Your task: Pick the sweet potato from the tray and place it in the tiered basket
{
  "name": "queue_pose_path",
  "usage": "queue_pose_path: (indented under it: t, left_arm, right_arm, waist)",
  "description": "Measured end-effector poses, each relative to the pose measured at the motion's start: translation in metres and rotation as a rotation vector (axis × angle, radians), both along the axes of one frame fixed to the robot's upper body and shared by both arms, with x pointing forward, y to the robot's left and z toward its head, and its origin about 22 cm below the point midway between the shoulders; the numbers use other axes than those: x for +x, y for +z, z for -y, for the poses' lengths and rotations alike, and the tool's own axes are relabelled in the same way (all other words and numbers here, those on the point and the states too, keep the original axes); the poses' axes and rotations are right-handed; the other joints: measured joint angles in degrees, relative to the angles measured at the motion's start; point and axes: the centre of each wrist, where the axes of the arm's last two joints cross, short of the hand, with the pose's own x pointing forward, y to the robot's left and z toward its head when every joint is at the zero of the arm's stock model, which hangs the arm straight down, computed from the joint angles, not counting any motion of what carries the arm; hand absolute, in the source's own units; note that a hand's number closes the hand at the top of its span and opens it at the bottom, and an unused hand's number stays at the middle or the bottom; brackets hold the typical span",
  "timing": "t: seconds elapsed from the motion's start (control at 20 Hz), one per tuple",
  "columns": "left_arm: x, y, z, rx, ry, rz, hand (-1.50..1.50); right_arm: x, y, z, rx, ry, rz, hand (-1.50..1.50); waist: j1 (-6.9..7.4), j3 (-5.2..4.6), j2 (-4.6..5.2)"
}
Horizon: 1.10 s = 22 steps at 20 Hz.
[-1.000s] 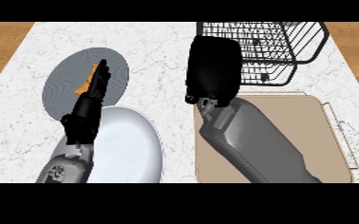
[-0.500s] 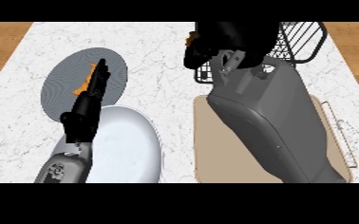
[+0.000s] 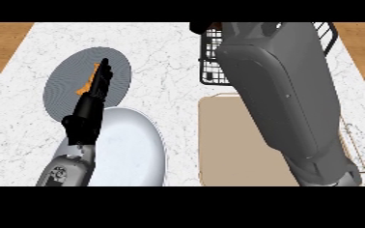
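The right forearm [image 3: 285, 92] lay across the beige tray [image 3: 228, 145] and over most of the black wire basket [image 3: 208, 67], blocking the way in from the near side and hiding the basket's inside. On the left, the left hand [image 3: 96, 94] stood edge-on over the grey plate [image 3: 64, 84], beside a white plate [image 3: 135, 149]. Between the plates and the tray, bare bench [image 3: 171, 63] ran open to the far edge.

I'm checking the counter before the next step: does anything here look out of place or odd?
Nothing looks spilled or broken. The right forearm stretches over the beige tray into the black wire basket, hiding its hand and any sweet potato. The left hand rests open over an orange item on the grey plate.
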Motion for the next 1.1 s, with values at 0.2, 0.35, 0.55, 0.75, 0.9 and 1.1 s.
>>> queue_pose_path:
  t: [0.2, 0.35, 0.55, 0.75, 0.9, 1.1]
  left_arm:
    - [0.000, -0.001, -0.002, 0.002, 0.000, 0.005, 0.00]
    - [0.000, 0.000, 0.001, -0.003, 0.003, 0.000, 0.00]
    - [0.000, 0.001, -0.002, -0.007, -0.004, -0.007, 0.00]
    - [0.000, 0.004, -0.001, -0.007, -0.003, -0.010, 0.00]
    - [-0.002, 0.001, 0.001, 0.001, -0.001, 0.005, 0.00]
    - [-0.004, 0.004, 0.001, -0.008, -0.006, 0.005, 0.00]
  right_arm:
    - [0.023, -0.001, 0.013, -0.033, -0.067, -0.015, 1.50]
    - [0.038, -0.005, 0.022, -0.060, -0.096, -0.023, 1.50]
    - [0.054, -0.016, 0.032, -0.089, -0.134, -0.032, 1.50]
    - [0.071, -0.031, 0.056, -0.086, -0.166, -0.044, 1.50]
    - [0.076, -0.038, 0.069, 0.047, -0.218, -0.037, -1.50]
    - [0.083, -0.050, 0.084, 0.195, -0.226, -0.025, -1.50]
  waist:
    - [0.06, -0.01, 0.13]
    - [-0.01, 0.02, 0.14]
    - [-0.02, -0.01, 0.17]
    - [-0.11, -0.05, 0.18]
    - [-0.11, 0.06, 0.18]
    - [-0.01, 0.02, 0.20]
